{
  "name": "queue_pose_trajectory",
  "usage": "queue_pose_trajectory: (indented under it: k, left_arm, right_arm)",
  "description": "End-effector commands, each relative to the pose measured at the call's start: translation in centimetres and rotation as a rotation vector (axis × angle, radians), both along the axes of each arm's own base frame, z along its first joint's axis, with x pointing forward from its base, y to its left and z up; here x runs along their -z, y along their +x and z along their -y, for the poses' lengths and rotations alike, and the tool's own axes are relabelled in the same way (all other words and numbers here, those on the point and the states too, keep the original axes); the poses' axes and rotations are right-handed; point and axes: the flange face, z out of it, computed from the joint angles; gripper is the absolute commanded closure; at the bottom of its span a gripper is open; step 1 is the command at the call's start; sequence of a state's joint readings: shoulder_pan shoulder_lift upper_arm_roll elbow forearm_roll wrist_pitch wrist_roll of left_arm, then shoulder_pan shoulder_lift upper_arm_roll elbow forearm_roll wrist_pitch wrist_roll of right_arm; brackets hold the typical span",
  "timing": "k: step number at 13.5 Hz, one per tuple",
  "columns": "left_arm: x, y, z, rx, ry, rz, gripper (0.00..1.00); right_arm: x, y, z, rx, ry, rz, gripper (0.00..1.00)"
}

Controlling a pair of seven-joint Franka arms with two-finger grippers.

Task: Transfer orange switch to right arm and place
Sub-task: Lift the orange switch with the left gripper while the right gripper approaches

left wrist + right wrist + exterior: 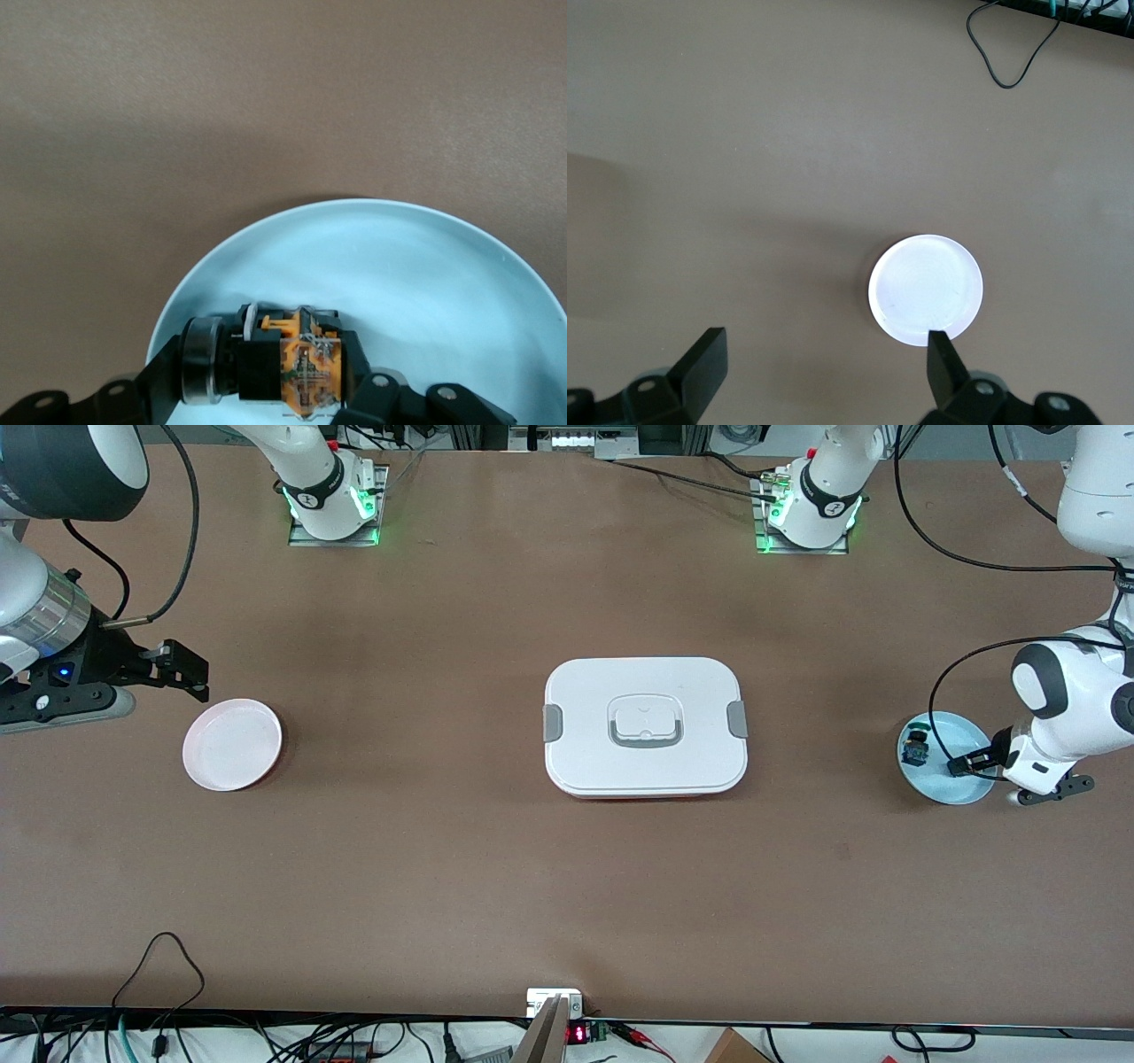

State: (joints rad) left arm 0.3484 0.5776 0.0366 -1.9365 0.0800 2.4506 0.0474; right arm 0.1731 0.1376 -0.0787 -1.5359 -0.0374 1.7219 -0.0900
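Two white arms with black joint rings are seen, with bases lit green. A silver wrist ring and a blue light are carried by the right pincer [182, 670]; black cables are attached.

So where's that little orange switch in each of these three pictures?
Front view: the orange switch is between the left gripper's fingers, low over the blue plate.
Left wrist view: the switch fills the gripper's grasp, over the plate.
Right wrist view: not in it.
Shared landmark: the blue plate.
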Motion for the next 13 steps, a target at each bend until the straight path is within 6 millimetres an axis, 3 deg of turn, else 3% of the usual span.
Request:
queue_pose_trajectory:
  k: [1,3,6,7,9,11,13]
  left_arm:
    - [-3.0,0.6,0.5,0.032,-0.003,-0.024,0.5]
    - [-6.3,2.0,2.1,0.065,-0.027,-0.062,0.5]
    - [-11.4,3.9,2.1,0.117,-0.061,-0.156,0.5]
    - [-13.3,5.3,3.1,0.181,-0.077,-0.137,0.5]
    - [-15.5,6.1,3.9,0.214,-0.093,-0.15,0.54]
    - [-17.6,7.0,6.6,0.259,-0.125,-0.174,0.56]
    - [-18.5,7.0,9.4,0.278,-0.213,-0.223,0.56]
  right_arm:
    - [-0.6,-0.3,-0.3,0.006,0.002,-0.001,0.0]
    - [-0.6,-0.3,-0.3,0.004,0.002,-0.001,0.0]
    - [-0.6,-0.3,-0.1,0.007,0.005,-0.001,0.0]
    - [-0.6,-0.3,-0.1,0.007,0.005,-0.001,0.0]
    - [-0.6,-0.3,-0.1,0.009,0.005,-0.001,0.0]
    - [0.4,0.3,-0.1,0.001,0.002,-0.007,0.0]
    - [0.6,0.8,-0.2,-0.004,0.004,0.015,0.0]
